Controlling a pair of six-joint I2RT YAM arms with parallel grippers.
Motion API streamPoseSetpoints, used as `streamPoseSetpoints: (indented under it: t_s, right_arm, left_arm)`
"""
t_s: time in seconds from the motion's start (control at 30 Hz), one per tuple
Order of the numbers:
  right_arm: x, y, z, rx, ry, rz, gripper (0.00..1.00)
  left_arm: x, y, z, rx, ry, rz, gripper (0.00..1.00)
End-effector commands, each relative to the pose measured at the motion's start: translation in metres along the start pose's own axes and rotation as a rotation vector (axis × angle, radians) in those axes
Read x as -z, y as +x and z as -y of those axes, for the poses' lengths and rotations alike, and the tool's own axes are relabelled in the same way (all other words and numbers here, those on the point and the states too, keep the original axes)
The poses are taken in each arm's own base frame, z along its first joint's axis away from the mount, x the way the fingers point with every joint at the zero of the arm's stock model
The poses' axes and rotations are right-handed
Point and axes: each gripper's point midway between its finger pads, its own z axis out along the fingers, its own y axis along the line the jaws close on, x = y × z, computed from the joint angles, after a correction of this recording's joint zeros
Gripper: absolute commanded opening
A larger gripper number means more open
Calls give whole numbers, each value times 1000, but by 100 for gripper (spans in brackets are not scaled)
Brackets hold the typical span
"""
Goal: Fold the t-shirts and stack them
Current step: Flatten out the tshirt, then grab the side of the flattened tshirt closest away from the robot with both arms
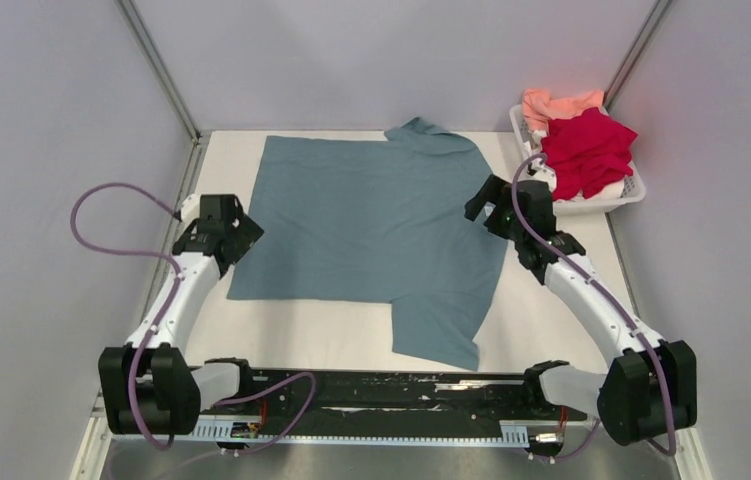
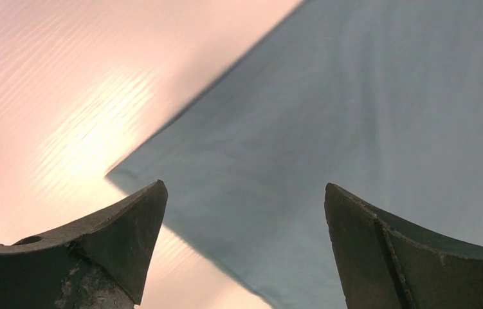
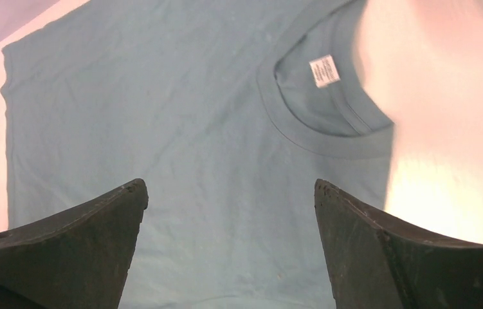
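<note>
**Open grippers lining up on the spread teal tee**

Dark fingers of the left gripper (image 2: 245, 193) are standing wide apart, holding nothing, and hovering over the near left hem corner (image 2: 113, 174) of the teal-blue t-shirt (image 1: 371, 220). The right gripper (image 3: 229, 187) is likewise gaping and empty, hanging above the chest just beside the collar (image 3: 328, 138) with its white tag (image 3: 324, 70).

The tee is lying flat on the table (image 1: 331, 345), hem to the left, collar to the right, and one sleeve (image 1: 441, 325) is reaching toward the near edge. The crimson t-shirt (image 1: 586, 150) and the salmon-pink t-shirt (image 1: 551, 103) are waiting bunched in the white basket (image 1: 611, 203) at the far right.

Folding seems to be only starting. To do it well, each gripper should probably be pinching the cloth right at its edge, catching every layer there. Both should be lifting low and together, so the fold line is running straight and the fabric is not dragging into wrinkles.
</note>
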Motion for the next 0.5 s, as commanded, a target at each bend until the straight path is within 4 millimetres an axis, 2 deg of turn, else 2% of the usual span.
streamPoseSetpoints:
  t_s: [0.0,0.03,0.17,0.33,0.47]
  right_arm:
    - [5,25,13,-49,6,-43,100]
    - [6,28,11,-46,-7,-54,100]
    - [2,38,8,-31,-33,-102,100]
    - [-4,46,-4,-18,-89,-165,100]
    - [-6,50,-4,-15,-93,-178,100]
  left_arm:
    - [-10,28,-70,157,-220,13,100]
    - [-13,39,-77,172,-224,-18,100]
    - [-21,53,-91,239,-198,-36,100]
    - [-38,61,-83,275,-128,-56,100]
    - [-52,66,-79,286,-135,-90,96]
